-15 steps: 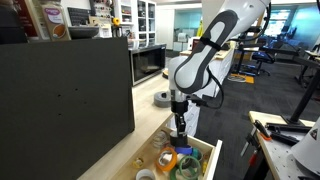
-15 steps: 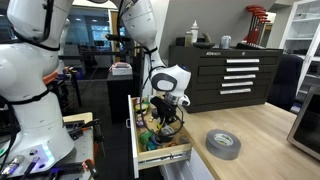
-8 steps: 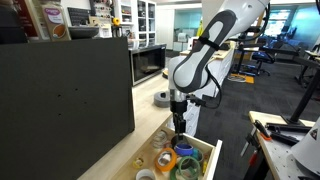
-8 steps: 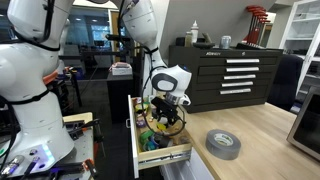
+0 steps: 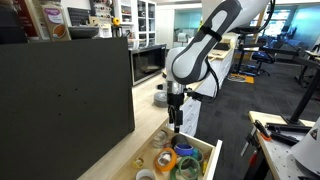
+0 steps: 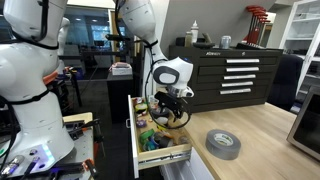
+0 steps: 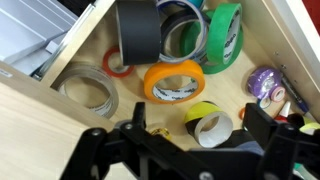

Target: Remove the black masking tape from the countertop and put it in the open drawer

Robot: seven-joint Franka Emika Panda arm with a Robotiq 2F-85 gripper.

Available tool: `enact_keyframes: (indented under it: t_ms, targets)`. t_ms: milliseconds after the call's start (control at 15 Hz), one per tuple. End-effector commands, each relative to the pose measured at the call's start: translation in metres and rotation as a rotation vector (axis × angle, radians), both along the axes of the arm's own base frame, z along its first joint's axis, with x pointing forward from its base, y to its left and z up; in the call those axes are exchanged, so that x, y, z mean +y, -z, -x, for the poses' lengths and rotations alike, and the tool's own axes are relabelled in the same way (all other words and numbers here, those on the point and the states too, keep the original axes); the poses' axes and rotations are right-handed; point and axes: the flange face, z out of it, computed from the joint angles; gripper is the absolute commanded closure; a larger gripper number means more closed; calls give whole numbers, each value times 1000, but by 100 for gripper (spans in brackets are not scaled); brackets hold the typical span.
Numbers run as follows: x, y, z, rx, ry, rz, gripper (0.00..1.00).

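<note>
Wrist view: showed the hand (image 7: 185, 150) spread wide and empty above the open drawer (image 7: 78, 48). Found the black masking tape (image 7: 137, 30) inside, just ahead of the hand, among coloured rolls (image 7: 172, 82). Judged best withdrawn straight upward, without brushing them.

arm (image 5: 207, 42): showing rounded glossy white shells, dark seams at the joints | wrist link (image 6: 172, 73): wearing a bulbous white casing with a black ring | gripper (image 5: 175, 124): looking matte black, slim | fingers (image 7: 131, 128): showing as black jointed bars
</note>
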Motion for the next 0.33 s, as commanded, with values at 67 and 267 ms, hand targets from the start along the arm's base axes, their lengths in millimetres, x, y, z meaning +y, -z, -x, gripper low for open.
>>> enact_keyframes:
  t_ms: [67, 267]
  targets:
    - [0, -16, -3, -26, -17, 21, 0]
    - [1, -28, -1, -41, -31, 41, 0]
